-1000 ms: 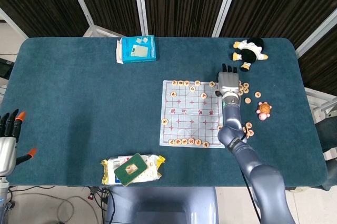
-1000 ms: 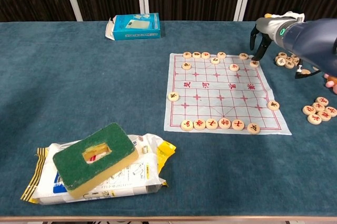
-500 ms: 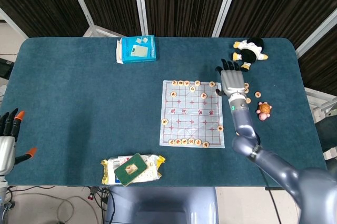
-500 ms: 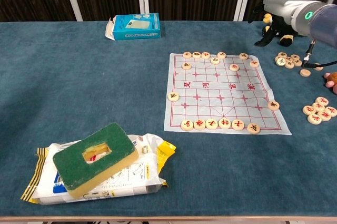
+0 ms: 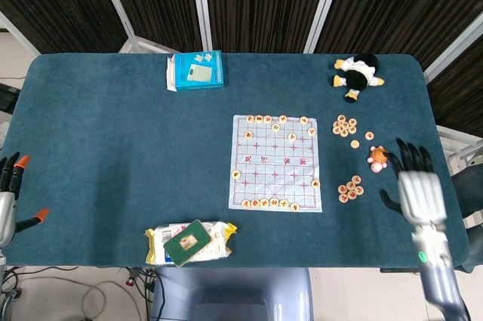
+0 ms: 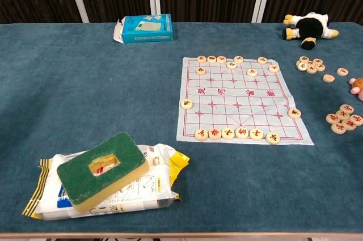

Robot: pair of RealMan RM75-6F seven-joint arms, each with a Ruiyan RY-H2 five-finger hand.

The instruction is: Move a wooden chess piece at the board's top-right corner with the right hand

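Note:
The white chess board (image 5: 275,162) (image 6: 241,99) lies right of the table's middle, with round wooden pieces along its edges. Near its top-right corner sit one piece (image 5: 303,120) (image 6: 262,60) on the back row and another (image 5: 312,131) (image 6: 274,68) just in front of it. My right hand (image 5: 413,185) is open with fingers spread, near the table's right front edge, well away from the board and holding nothing. My left hand (image 5: 9,192) shows at the far left edge, fingers apart and empty. The chest view shows neither hand.
Loose wooden pieces lie right of the board in clusters (image 5: 345,126) (image 5: 349,188). A small pink toy (image 5: 377,156) sits beside my right hand. A penguin plush (image 5: 356,73), a blue box (image 5: 195,70), and a green sponge (image 5: 187,241) on a packet are also on the table.
My right hand has pulled back from the board's top-right corner to the table's right front edge, empty. The corner piece stays where it was set.

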